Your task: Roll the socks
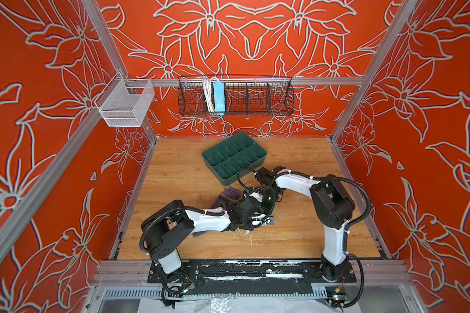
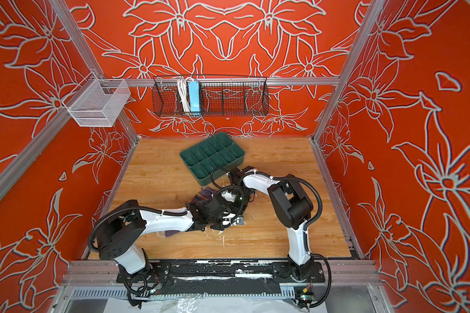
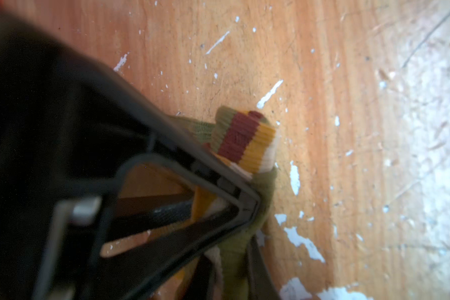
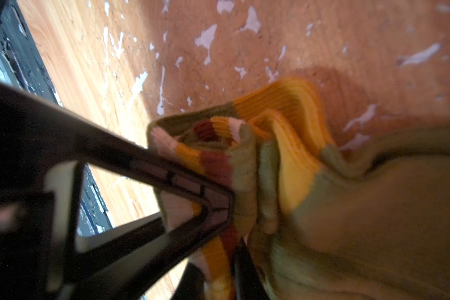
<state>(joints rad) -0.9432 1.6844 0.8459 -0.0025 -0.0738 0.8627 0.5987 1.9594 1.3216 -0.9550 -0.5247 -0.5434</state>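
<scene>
The olive green sock (image 3: 244,137), with cream, yellow and brown cuff stripes, lies bunched on the wooden table. My left gripper (image 3: 234,262) is shut on a strip of its olive fabric. My right gripper (image 4: 226,265) is shut on its striped cuff, next to the orange heel (image 4: 294,104). A black triangular finger frame lies across the sock in each wrist view. In both top views the two wrists meet over mid-table and hide the olive sock. The purple sock (image 1: 229,193) (image 2: 205,193) lies crumpled just behind the left wrist, and part of it shows under the left forearm (image 1: 201,233).
A green compartment tray (image 1: 212,170) (image 2: 192,169) stands at the back of the table, close behind the right wrist. A black wire basket (image 1: 236,97) and a white mesh basket (image 1: 125,103) hang on the frame above. The wood is flecked with white paint chips.
</scene>
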